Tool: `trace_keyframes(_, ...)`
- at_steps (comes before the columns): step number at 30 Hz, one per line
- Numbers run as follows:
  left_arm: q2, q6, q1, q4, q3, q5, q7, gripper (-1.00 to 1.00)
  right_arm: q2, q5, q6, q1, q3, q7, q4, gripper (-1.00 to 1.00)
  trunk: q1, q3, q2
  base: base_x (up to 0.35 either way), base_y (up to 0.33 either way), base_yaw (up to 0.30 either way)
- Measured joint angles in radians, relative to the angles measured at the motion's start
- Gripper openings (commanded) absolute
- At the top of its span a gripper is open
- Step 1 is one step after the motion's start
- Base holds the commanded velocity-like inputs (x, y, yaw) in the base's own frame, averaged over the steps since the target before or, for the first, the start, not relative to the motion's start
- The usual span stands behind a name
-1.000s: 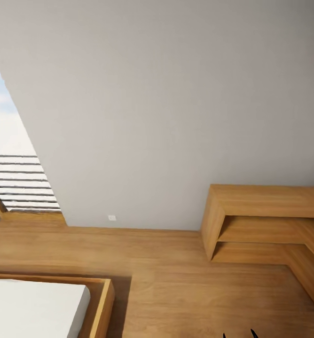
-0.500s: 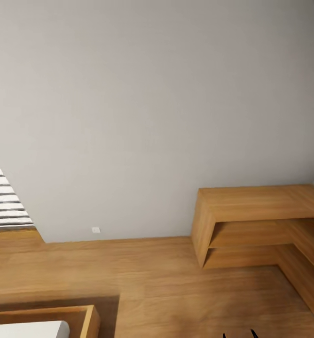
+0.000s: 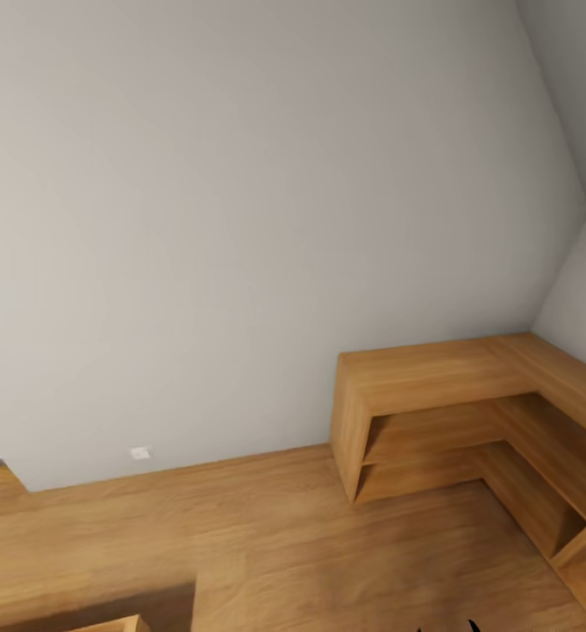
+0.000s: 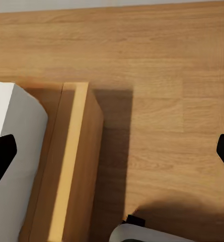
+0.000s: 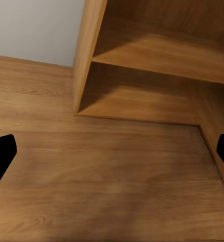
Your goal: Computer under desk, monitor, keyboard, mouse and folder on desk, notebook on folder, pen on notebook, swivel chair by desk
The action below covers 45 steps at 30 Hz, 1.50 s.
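- Pale grey wall fills most of our head view, with a light wood floor below it and a sloped ceiling at the far right; this looks like the bedroom the task names.
- A low L-shaped wooden shelf unit stands in the corner, its open shelves bare as far as we can see. A small white wall socket sits low on the wall.
- None of the workspace items or the tabletop appears, so we judge that we are in transit, searching for them; no tidying step is visibly under way.
- Next, we need to turn or drive until the black tabletop and the chair with the blue folder come into sight.
- Our left wrist view adds what the head view barely catches: the wooden bed frame with its white mattress beside it, just below that arm.
- Our right wrist view looks at the shelf unit's lower shelves and the floor in front of them.
- The left end effector is spread wide and holds nothing; the right end effector is likewise wide apart and unladen.
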Motion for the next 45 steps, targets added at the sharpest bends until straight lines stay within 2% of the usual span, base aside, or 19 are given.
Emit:
trace_keyframes(18, 0.0, 0.0, 0.0, 0.0, 0.001, 0.0, 0.0, 1.0, 0.0, 0.0, 0.008, 0.0, 0.001, 0.0, 0.0, 1.0, 0.0, 0.0, 0.0, 0.293, 0.0, -0.265)
trace_keyframes(41, 0.0, 0.0, 0.0, 0.0, 0.001, 0.0, 0.0, 1.0, -0.001, 0.002, 0.01, 0.0, 0.002, 0.003, 0.0, 1.0, 0.0, 0.01, 0.0, 0.018, 0.0, -0.271)
trace_keyframes(45, 0.001, 0.0, 0.0, 0.0, 0.001, 0.0, 0.0, 1.0, -0.002, 0.002, 0.014, 0.0, 0.002, 0.035, 0.0, 1.0, 0.0, 0.012, 0.0, 0.0, 0.0, -0.273)
